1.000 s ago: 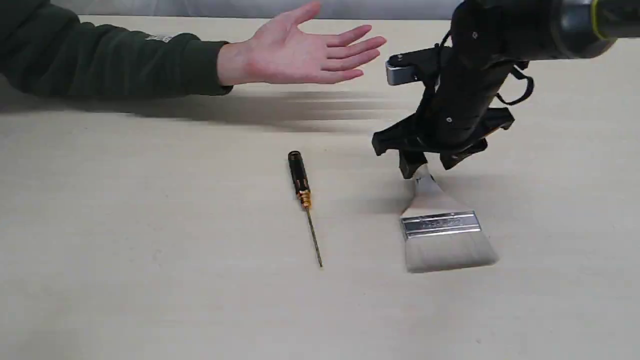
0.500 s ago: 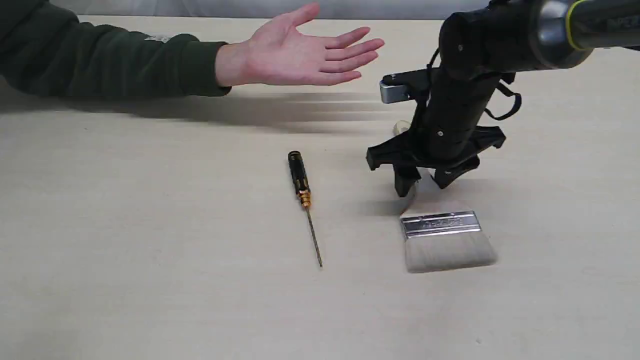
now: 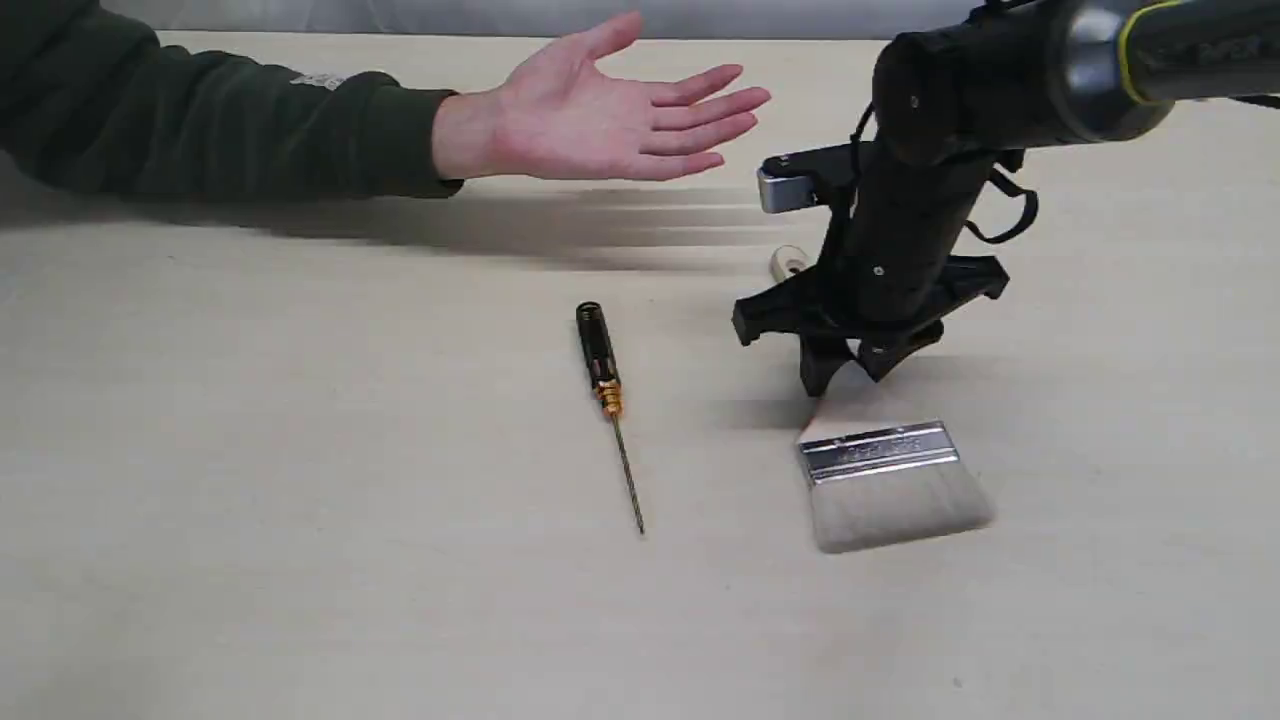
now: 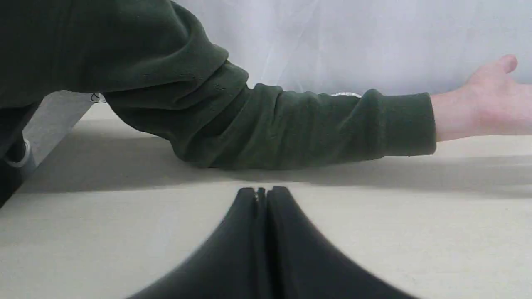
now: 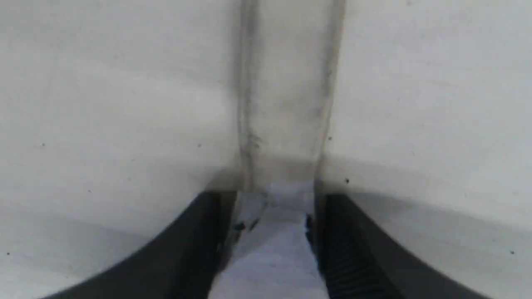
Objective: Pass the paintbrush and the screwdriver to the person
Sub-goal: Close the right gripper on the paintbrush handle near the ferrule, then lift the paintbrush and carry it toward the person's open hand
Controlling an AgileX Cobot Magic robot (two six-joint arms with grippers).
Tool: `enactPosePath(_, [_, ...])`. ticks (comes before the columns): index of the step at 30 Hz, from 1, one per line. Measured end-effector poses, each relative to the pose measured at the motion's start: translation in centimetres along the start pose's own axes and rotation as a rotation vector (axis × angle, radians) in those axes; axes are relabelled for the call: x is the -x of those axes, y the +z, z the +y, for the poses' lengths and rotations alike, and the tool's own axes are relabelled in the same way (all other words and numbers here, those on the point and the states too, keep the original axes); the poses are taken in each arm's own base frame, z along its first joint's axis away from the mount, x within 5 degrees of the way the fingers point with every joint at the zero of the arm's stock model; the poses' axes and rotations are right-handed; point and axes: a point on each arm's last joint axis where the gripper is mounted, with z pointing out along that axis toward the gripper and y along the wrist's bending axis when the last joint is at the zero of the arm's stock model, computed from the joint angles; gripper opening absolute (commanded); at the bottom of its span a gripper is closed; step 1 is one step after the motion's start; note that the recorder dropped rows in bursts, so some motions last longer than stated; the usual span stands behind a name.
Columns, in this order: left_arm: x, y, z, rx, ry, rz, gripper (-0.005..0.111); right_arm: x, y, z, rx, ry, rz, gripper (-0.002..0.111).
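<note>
Right hand lower now, pointing straight down, snug around the paintbrush handle.

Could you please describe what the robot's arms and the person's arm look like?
The right arm is black with a yellow-green ring and a looped black cable. The left gripper and right gripper have black tapered fingers. The person's bare hand leaves a dark green sleeve bearing a small white label.
</note>
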Motion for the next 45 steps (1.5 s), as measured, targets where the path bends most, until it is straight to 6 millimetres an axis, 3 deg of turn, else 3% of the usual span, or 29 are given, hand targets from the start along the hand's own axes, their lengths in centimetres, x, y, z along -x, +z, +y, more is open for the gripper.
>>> enactPosePath(2, [0.0,0.0,0.0,0.000,0.000,0.000,0.000,0.0,0.0,0.0,-0.005,-0.005,-0.001,0.004])
enactPosePath(10, [0.0,0.0,0.0,0.000,0.000,0.000,0.000,0.1,-0.5,-0.1,-0.009,-0.019,-0.047,0.004])
enactPosePath(27, [0.0,0.0,0.0,0.000,0.000,0.000,0.000,-3.1,-7.2,-0.6,0.011,-0.025,-0.217,0.004])
enactPosePath(36, [0.0,0.0,0.0,0.000,0.000,0.000,0.000,-3.5,-10.6,-0.6,0.034,-0.020,-0.343,0.004])
enactPosePath(45, [0.0,0.0,0.0,0.000,0.000,0.000,0.000,-2.8,-11.9,0.0,0.094,-0.028,-0.430,0.004])
